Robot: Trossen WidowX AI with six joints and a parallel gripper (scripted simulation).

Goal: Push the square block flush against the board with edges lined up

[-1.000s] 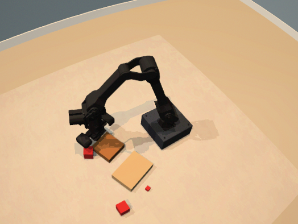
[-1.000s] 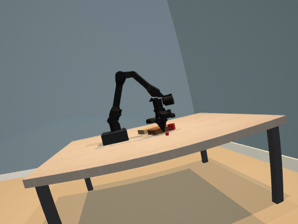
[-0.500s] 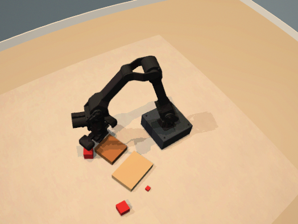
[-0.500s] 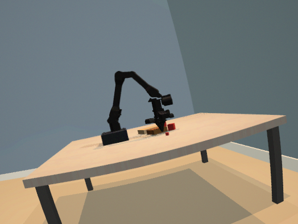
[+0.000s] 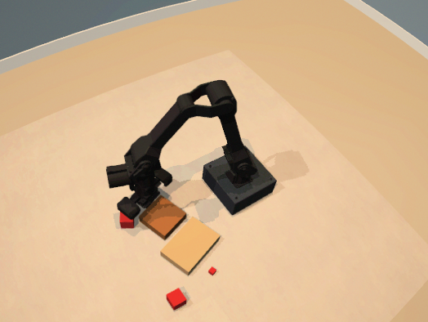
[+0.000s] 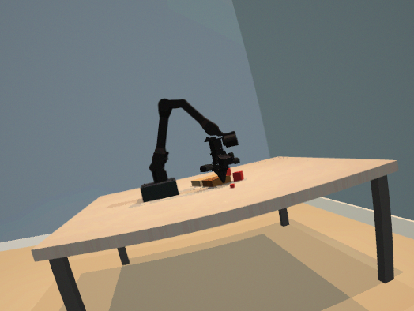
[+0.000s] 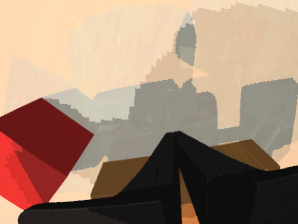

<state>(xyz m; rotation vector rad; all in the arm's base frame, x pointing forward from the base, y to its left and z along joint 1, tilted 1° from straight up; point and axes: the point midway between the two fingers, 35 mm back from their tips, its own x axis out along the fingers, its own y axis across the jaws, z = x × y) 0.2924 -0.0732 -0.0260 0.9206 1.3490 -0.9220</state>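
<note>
The square block [image 5: 164, 217] [image 6: 210, 182] [image 7: 117, 177] is brown-orange and lies flat. The light orange board [image 5: 191, 245] [image 6: 196, 183] lies flat beside it, with a narrow gap between them in the top view. Their facing sides look roughly parallel. My gripper [image 5: 144, 204] [image 6: 223, 181] [image 7: 173, 138] is shut and empty, tips pointing down low by the block's side away from the board. Whether the tips touch the block or the table is not clear. In the wrist view the fingers cover much of the block, and the board does not show.
A red cube [image 5: 127, 222] [image 6: 238, 176] [image 7: 47, 122] lies close to the block, partly under a gripper part in the top view. Another red cube [image 5: 176, 298] stands beyond the board, and a tiny red cube [image 5: 212, 270] near its corner. The black robot base [image 5: 238, 184] [image 6: 159, 189] stands nearby.
</note>
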